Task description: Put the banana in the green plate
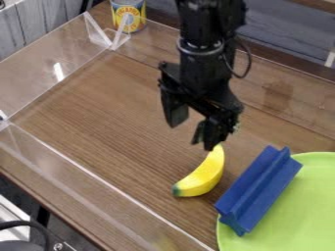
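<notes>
Small curved yellow plastic banana (203, 174): lying flat on the brown wood-grain bench (105, 108), dark tip pointing toward the near edge, upper end pointing up toward the black tool (198, 120). Tool: hanging just above the banana's upper end, pointing straight down, fingers standing spread apart and gripping nothing. Blue rectangular block (258, 189): lying just beside the banana on its right, its far end overlapping the rim of the large round lime-green plate (304, 221). Plate: sitting at the lower right corner, partly cut off. Yellow can (125, 16): standing well apart at the far end. Clear plastic wall (53, 59): running along the bench's left side.
</notes>
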You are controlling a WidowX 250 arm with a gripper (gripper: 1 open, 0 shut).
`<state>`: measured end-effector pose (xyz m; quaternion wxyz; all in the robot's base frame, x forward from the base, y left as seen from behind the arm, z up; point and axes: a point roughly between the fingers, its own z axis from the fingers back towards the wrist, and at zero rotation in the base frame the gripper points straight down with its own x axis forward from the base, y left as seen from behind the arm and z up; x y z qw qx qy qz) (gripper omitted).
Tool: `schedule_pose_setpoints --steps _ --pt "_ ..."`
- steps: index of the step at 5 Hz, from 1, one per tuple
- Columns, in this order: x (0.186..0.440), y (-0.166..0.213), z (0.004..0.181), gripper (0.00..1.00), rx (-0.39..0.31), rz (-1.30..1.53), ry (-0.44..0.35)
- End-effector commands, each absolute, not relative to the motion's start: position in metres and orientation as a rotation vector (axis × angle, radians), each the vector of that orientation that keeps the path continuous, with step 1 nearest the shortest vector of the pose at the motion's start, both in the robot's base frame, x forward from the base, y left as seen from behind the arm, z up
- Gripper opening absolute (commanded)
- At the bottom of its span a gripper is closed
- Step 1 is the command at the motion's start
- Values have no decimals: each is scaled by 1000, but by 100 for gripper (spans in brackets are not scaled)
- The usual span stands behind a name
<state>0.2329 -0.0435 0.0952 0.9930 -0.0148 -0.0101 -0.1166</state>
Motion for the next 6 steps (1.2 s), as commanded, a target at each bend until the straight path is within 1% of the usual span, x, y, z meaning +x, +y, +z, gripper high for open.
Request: schedule_pose_setpoints --steps 1,2,6 --pt "235 -48 96 100 -34 -247 -90" --pt "235 -52 85 100 -40 -253 -112" --pt "231 -61 51 100 -72 -258 -144"
